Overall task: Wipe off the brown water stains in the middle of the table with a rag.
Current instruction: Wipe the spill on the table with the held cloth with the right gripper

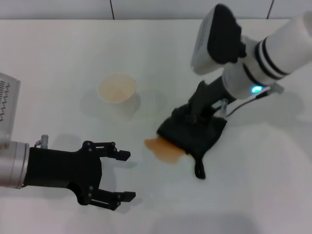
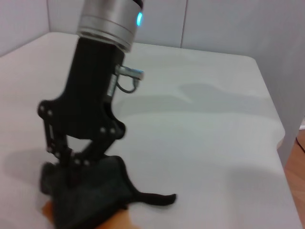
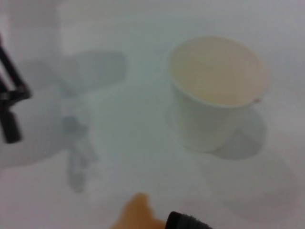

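Observation:
The brown water stains [image 1: 165,149] form one orange-brown puddle in the middle of the white table [image 1: 58,53]. The dark rag [image 1: 194,134] lies crumpled along the puddle's right edge and covers part of it; a narrow tail points toward the front. My right gripper [image 1: 193,116] comes down from the back right and is shut on the top of the rag. The left wrist view shows the same gripper [image 2: 76,171] pinching the rag [image 2: 93,198], with the stain [image 2: 119,222] peeking out beneath. My left gripper [image 1: 127,175] rests open at the front left, apart from the puddle.
A white cup [image 1: 117,92] with a pale beige inside stands upright behind and to the left of the stain, also large in the right wrist view as the cup [image 3: 217,95]. The table's right edge [image 2: 271,109] appears in the left wrist view.

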Action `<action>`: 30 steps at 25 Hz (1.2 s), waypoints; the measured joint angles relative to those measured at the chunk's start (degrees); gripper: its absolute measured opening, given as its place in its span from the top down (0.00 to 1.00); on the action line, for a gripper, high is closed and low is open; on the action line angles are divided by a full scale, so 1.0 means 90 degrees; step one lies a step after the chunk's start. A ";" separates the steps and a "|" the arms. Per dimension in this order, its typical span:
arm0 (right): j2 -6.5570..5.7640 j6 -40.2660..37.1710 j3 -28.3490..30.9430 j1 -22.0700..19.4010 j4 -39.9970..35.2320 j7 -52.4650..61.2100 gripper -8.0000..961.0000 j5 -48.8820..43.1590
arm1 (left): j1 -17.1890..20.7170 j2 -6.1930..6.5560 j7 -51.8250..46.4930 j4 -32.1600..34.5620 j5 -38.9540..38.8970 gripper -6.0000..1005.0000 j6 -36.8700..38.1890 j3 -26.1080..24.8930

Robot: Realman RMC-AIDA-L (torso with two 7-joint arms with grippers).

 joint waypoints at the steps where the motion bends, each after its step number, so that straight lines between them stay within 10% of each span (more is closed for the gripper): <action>1: -0.0001 -0.0079 -0.0118 0.0000 0.0013 0.0002 0.90 0.0107 | 0.0003 0.0001 0.0000 -0.0005 0.0006 0.12 -0.0002 -0.0033; 10: 0.0001 -0.0658 -0.0479 -0.0169 -0.0032 -0.0130 0.90 0.0746 | 0.0067 0.0003 0.0001 0.0010 0.0072 0.12 -0.0012 -0.0143; 30: -0.0014 0.1246 -0.0386 0.0302 0.0739 -0.1059 0.90 0.0265 | 0.0155 0.0000 0.0001 0.0027 0.0010 0.12 -0.0133 -0.0158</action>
